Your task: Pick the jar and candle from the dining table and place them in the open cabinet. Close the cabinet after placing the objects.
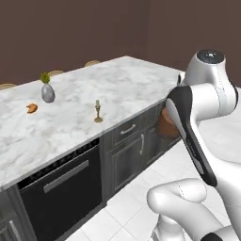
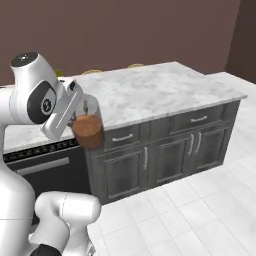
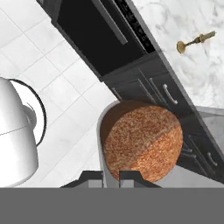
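We carry the jar (image 3: 142, 140) off the dining table (image 1: 117, 87), its glass wall pinched between the nearly closed jaws of the gripper (image 3: 111, 176), with the brown filling plain in the hand view and the load hanging in mid-air just out from the table's front edge, over the white tiled floor (image 2: 200, 210). We judge this the transport leg of the first object: the jar is lifted clear but not yet stowed. Behind it run the dark drawer fronts (image 2: 195, 120) and the black appliance door (image 1: 61, 188) under the marble. Farther back, the candle (image 1: 98, 111) stands upright in its brass holder near the front edge, untouched and well apart from the jar. Beyond that sit the grey vase (image 1: 47, 90) with its green sprig and a small croissant (image 1: 31, 108). Next, we reckon, the base has to turn toward the open cabinet, keeping the jar level, before we come back for the candle.
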Controlling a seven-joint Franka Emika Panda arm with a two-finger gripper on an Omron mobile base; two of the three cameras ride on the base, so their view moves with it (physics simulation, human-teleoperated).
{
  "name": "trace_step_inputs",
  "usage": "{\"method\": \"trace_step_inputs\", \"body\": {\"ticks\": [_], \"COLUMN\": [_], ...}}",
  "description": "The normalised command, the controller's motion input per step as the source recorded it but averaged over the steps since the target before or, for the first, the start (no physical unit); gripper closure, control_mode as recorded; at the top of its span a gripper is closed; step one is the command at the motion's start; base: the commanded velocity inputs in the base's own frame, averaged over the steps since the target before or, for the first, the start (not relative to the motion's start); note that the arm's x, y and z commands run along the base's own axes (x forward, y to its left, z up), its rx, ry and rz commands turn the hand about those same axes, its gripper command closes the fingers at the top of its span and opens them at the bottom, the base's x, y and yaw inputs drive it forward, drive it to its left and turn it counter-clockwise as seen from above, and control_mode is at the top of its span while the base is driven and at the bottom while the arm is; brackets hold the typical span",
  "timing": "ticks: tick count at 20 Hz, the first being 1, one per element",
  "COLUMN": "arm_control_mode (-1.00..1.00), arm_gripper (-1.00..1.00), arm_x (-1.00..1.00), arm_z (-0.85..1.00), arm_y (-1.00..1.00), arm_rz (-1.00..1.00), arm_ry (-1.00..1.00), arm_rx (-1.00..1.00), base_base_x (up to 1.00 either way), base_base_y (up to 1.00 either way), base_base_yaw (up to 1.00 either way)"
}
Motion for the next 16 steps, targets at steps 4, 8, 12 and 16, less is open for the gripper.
{"method": "trace_step_inputs", "body": {"ticks": [4, 8, 12, 16], "arm_control_mode": [1.0, 1.0, 1.0, 1.0], "arm_gripper": [1.0, 1.0, 1.0, 1.0], "arm_x": [0.0, 0.0, 0.0, 0.0], "arm_z": [0.0, 0.0, 0.0, 0.0], "arm_y": [0.0, 0.0, 0.0, 0.0], "arm_rz": [0.0, 0.0, 0.0, 0.0], "arm_ry": [0.0, 0.0, 0.0, 0.0], "arm_rx": [0.0, 0.0, 0.0, 0.0], "base_base_x": [-0.46, -0.33, -0.24, -0.14], "base_base_y": [0.0, 0.0, 0.0, 0.0], "base_base_yaw": [-0.54, -0.57, -0.6, -0.63]}}
